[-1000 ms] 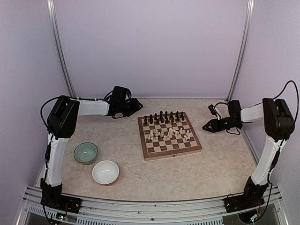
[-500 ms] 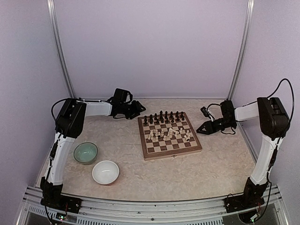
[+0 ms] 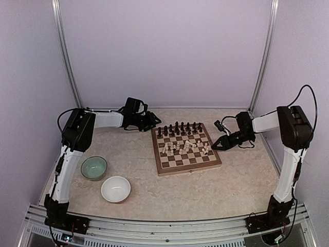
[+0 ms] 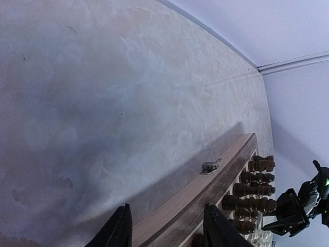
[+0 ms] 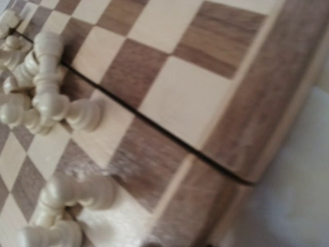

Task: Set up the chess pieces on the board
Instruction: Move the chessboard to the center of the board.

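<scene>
The board (image 3: 165, 163) lies mid-table. Dark chess pieces (image 3: 179, 128) stand along its far rows. Cream chess pieces (image 3: 186, 148) lie tumbled in a heap on its middle squares. My left gripper (image 3: 152, 121) hovers at the board's far left corner. In the left wrist view its fingers (image 4: 119, 231) stand apart with nothing between them, above the board's wooden rim (image 4: 205, 190) and beside the dark pieces (image 4: 253, 190). My right gripper (image 3: 215, 146) is low at the board's right edge. Its fingers are out of the blurred right wrist view, which shows fallen cream pieces (image 5: 43, 87) on the board (image 5: 175, 98).
A green bowl (image 3: 94, 168) and a white bowl (image 3: 115, 189) sit on the table to the left of the board, near the left arm. A small metal latch (image 4: 211, 165) sits on the board's outer side. Vertical frame posts stand at the back corners.
My right gripper has travelled left to the board's right edge. My left gripper has shifted right, closer to the board's far left corner. The pieces have not moved.
</scene>
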Motion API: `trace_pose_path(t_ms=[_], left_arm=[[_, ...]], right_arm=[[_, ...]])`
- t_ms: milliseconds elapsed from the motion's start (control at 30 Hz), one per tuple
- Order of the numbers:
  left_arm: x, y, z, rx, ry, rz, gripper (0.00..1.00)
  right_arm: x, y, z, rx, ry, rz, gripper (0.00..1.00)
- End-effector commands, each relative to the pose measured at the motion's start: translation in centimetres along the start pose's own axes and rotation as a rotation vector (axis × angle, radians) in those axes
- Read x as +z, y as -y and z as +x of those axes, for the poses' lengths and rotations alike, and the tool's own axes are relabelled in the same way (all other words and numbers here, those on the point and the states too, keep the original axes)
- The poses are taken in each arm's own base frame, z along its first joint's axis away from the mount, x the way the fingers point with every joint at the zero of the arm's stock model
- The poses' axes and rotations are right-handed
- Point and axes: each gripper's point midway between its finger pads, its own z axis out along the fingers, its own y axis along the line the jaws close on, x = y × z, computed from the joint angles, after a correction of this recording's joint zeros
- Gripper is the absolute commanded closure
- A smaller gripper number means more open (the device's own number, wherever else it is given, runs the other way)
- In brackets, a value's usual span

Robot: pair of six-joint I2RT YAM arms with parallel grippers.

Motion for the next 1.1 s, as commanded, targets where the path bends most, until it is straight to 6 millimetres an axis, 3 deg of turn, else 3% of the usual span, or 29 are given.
trace_pose_path(t_ms=[0,300,500,700,900,1067], left_arm=[[-0.1,1.1,3.1,0.024,-0.086,0.015,0.54],[-1.6,0.8,6.0,0.053,-0.135,-0.004,0.56],[-1.7,0.9,8.4,0.054,-0.176,-0.007,0.57],[-2.5,2.0,10.4,0.051,-0.192,-0.008,0.58],[-3.5,4.3,11.4,0.084,-0.172,0.018,0.58],[-4.2,5.0,10.4,0.101,-0.139,0.013,0.58]], right_arm=[[0.6,-1.6,0.9,0.013,-0.034,-0.057,0.68],[0.2,-3.9,2.5,0.064,-0.070,-0.120,0.79],[1.0,-7.2,4.7,0.015,-0.158,-0.150,0.82],[0.4,-9.5,6.1,-0.036,-0.195,-0.155,0.81],[-0.6,-10.4,7.1,-0.056,-0.205,-0.153,0.81],[-0.9,-11.2,7.5,-0.058,-0.200,-0.177,0.81]])
